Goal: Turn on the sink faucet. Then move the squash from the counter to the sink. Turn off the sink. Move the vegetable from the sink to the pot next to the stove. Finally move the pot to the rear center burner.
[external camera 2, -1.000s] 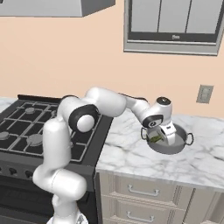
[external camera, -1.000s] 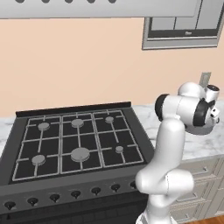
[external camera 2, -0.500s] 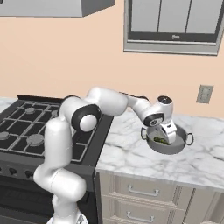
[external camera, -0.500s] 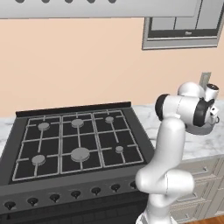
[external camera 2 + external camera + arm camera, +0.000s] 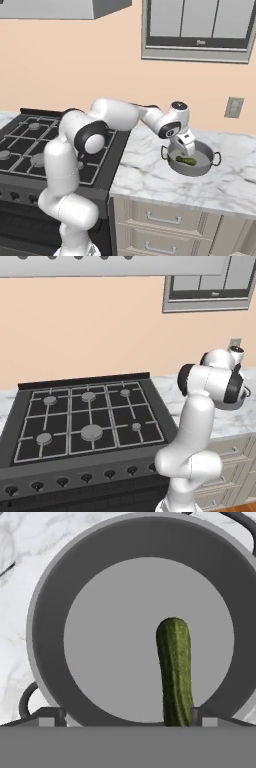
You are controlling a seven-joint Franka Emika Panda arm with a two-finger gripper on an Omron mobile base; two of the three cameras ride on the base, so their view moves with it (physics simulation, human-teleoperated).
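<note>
1. The claw is spread wide over the pot, gripping nothing; 1 fingertip stands just beside the squash.
2. The right base view shows the pot on the marble table beside the stove.
3. The squash lies flat inside the pot, its long axis pointing away from the claw.

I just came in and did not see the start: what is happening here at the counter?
The white robot arm reaches over the marble counter beside the black stove. Its pincer hangs open just above a small grey metal pot with loop handles. The dark green squash lies loose on the bottom of the pot, so it seems to have been dropped in. The pot stands on the counter, not yet on a burner.
</note>
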